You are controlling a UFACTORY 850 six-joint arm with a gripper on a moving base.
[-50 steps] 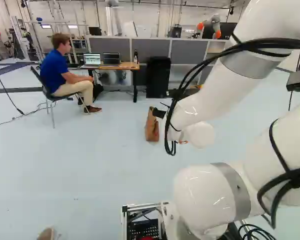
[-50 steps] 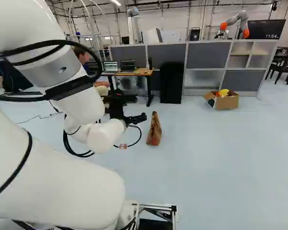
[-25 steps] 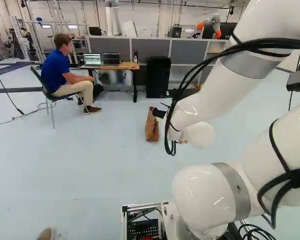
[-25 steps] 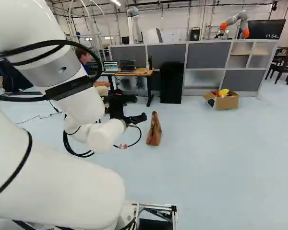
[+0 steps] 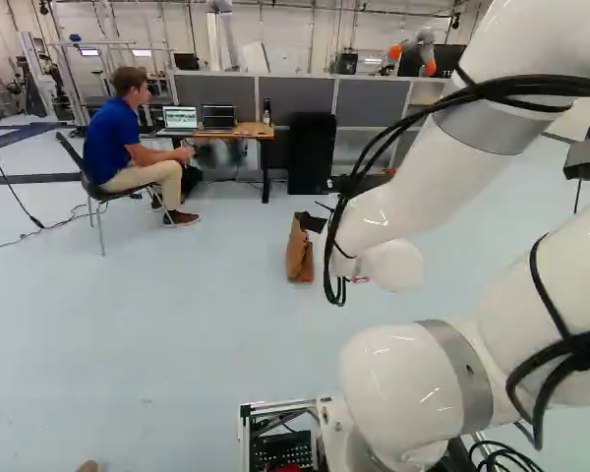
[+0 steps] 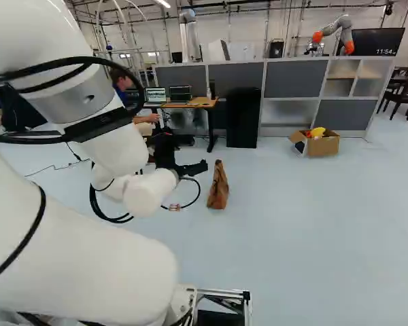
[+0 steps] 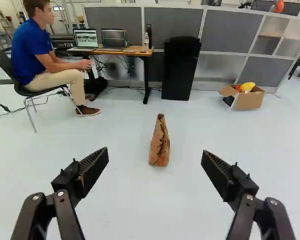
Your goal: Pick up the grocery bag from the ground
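In the right base view my gripper (image 6: 193,168) reaches out from the wrist above the floor. The brown paper grocery bag (image 6: 218,187) stands upright on the floor beyond it, narrow at its top. Seen from the wrist, the gripper (image 7: 155,152) has its two fingers spread wide, with nothing held. The bag (image 7: 160,142) appears between and ahead of the fingertips, apart from both. In the left base view the arm's wrist stands close beside the bag (image 5: 299,252) and hides much of the gripper.
A cardboard box (image 6: 319,144) holding a yellow thing stands farther back, right of the bag. Behind the bag are a tall black case (image 7: 181,70), a desk (image 7: 135,51) and grey partitions. A shoe tip (image 5: 88,466) shows near the base. Another robot (image 6: 336,34) is beyond the partitions.
The base has moved slightly forward: bag, box and chair sit a little lower in the base views. The arm holds its pose over its foot joint, and the bag keeps its place on the floor.
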